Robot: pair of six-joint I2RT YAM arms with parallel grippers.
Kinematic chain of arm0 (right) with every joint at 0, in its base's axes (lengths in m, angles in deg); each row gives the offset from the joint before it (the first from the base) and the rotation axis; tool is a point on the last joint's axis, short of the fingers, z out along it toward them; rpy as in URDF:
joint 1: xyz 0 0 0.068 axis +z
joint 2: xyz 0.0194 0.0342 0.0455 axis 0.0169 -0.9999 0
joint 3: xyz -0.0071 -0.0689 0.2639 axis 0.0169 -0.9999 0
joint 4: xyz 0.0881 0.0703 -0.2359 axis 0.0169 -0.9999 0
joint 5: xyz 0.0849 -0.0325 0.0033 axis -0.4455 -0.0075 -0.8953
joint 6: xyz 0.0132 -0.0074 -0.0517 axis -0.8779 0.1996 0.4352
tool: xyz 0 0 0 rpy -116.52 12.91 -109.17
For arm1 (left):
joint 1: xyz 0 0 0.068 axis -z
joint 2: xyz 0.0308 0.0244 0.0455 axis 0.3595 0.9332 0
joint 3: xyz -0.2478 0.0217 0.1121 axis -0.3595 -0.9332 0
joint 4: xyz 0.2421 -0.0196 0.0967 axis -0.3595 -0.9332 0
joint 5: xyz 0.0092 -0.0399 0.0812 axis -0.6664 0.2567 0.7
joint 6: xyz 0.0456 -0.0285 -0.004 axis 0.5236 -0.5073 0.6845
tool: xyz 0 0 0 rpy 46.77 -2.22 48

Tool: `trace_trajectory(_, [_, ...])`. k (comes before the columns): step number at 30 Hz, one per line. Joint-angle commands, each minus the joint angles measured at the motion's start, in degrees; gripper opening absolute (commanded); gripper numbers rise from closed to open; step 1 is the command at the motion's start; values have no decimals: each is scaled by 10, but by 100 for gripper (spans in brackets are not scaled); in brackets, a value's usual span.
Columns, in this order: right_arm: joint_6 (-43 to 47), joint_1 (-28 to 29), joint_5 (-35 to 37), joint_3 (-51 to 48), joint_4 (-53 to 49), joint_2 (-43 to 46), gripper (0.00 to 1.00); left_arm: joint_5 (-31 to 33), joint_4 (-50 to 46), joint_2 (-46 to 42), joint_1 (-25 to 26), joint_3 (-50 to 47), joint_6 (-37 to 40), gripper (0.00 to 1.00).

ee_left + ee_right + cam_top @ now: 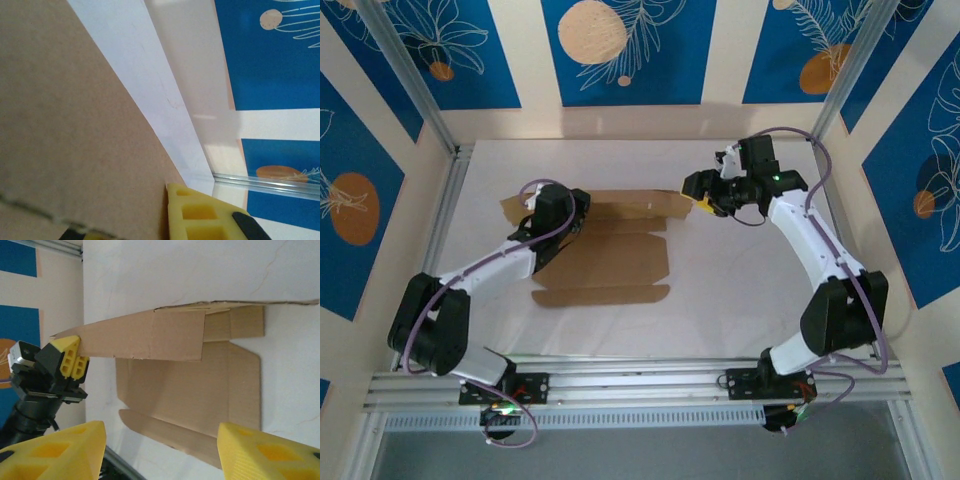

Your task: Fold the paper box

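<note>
Your left jaws pinch a lifted flap (140, 335) of the flat brown cardboard paper box (190, 390) on the white table (280, 280). The right wrist shows that pinch; from above, the left arm (490, 262) covers it. Your right jaws are open, empty.

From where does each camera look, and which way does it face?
Top external: above and behind, looking down on the table, the paper box, the left arm and right arm.
Left wrist: on the left arm, facing along a cardboard panel toward the blue wall; one yellow finger shows.
Right wrist: on the right arm, facing across the box at the left end effector pinching its raised flap; the open right end effector shows below.
Shared: top and right wrist both show that pinched flap.
</note>
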Motion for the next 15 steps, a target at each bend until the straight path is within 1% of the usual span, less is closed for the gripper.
trace_trajectory(1, [-54, 2, -56, 26, 0, -28, 61, 34, 29, 25, 2, -25, 23, 13])
trace_trajectory(5, [-76, 12, -63, 48, 18, -58, 62, 27, 88, 45, 2, -42, 19, 17])
trace_trajectory(8, [-71, 22, -56, 78, 12, -84, 63, 19, 106, 52, 1, -41, 32, 17])
trace_trajectory(13, [-53, 36, -19, 120, 6, -114, 63, 4, 127, 51, 0, -41, 68, 17])
trace_trajectory(15, [-38, 43, 10, 141, -4, -132, 63, -4, 133, 50, 1, -43, 80, 18])
